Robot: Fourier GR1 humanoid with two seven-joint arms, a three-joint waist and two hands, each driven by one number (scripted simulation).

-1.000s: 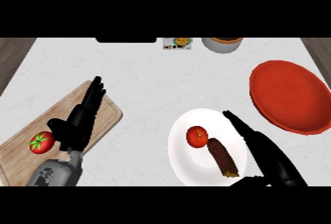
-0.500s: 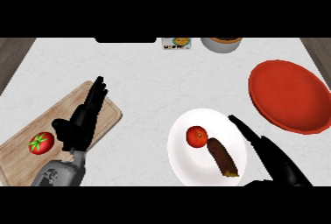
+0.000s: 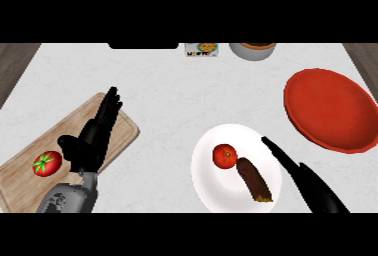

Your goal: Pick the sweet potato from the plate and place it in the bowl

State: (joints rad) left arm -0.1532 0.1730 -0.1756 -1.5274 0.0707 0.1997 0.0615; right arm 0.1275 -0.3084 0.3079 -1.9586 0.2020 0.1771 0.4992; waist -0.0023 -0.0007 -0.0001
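The brown sweet potato (image 3: 254, 180) lies on the white plate (image 3: 214, 187), right of a red tomato (image 3: 225, 156). My right hand (image 3: 306, 181) reaches in from the lower right with straight fingers, just right of the sweet potato and over the plate's right edge, holding nothing. The red bowl (image 3: 329, 110) sits at the upper right, beyond the plate. My left hand (image 3: 94, 135) rests open above the wooden cutting board (image 3: 29, 172) at the left.
A second tomato (image 3: 46, 163) lies on the cutting board. At the counter's far edge stand a grey cup (image 3: 252, 50) and a small printed box (image 3: 201, 49).
My right hand has drawn back toward the lower right, sliding along the plate's right side. The left hand and the sweet potato have not moved.
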